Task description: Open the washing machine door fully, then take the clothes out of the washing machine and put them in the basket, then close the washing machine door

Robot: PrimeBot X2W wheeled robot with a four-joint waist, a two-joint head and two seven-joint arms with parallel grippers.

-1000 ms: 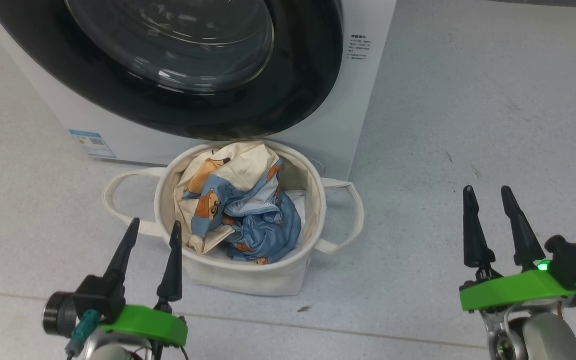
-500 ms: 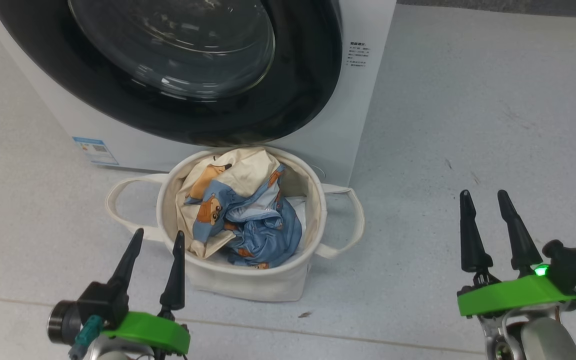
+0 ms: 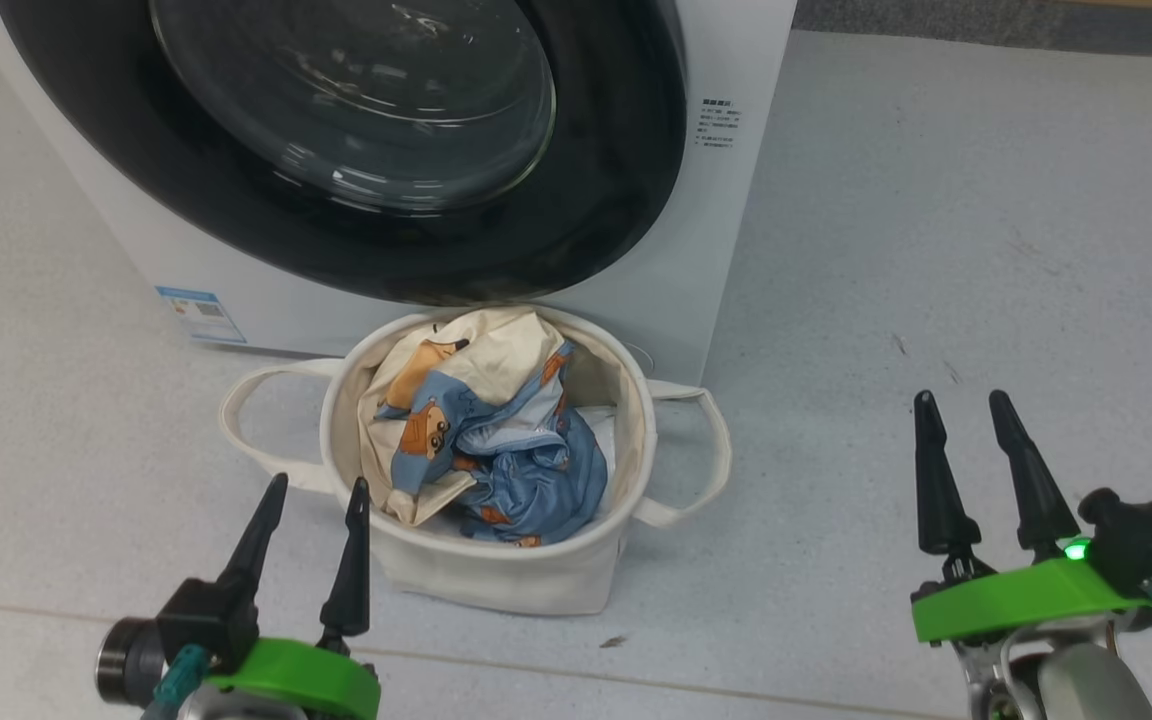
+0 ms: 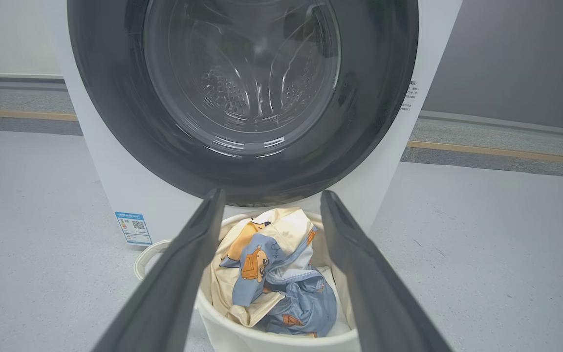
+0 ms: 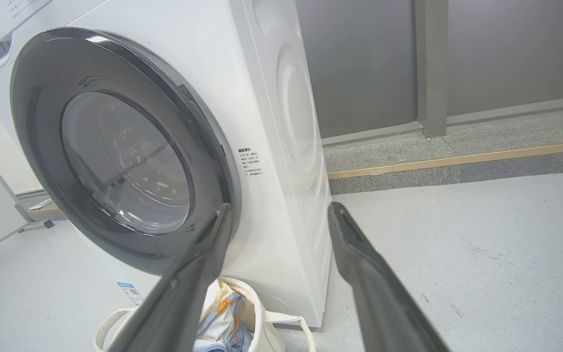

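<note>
1. The large round black-rimmed glass door looks shut on the white boxy washing machine (latching unclear); unlatched, it may swing out.
2. The left claw, apart and empty, could snag the round cream canvas basket holding light-blue bear-print clothes at the machine's foot.
3. The right claw, apart, is clear.

Cut by the top edge in head and left wrist views: washing machine door and washing machine. Too small to read: printed text, blue label. Buried under the top folds: lower layers of the clothes. Cropped at the bottom edge in both wrist views and partly behind the gripper fingers: basket.
</note>
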